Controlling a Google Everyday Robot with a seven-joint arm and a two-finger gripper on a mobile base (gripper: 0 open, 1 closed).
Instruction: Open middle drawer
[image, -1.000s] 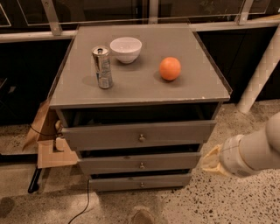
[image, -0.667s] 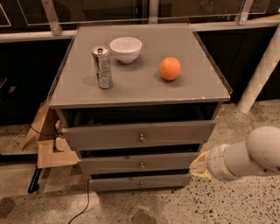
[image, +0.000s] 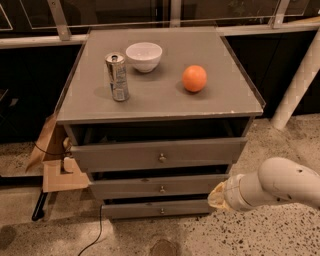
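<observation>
A: Change observed?
B: End effector (image: 218, 195) has moved left, now beside the middle drawer (image: 130, 187)'s right end. Grip state: cannot tell. Drawer appears shut, and its knob (image: 162, 189) remains unreached.

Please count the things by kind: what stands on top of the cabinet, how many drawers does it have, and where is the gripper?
can: 1
white bowl: 1
orange: 1
drawers: 3 (top drawer, middle drawer, bottom drawer)
Total: 6
The gripper is low on the right, beside the middle drawer's right end.
</observation>
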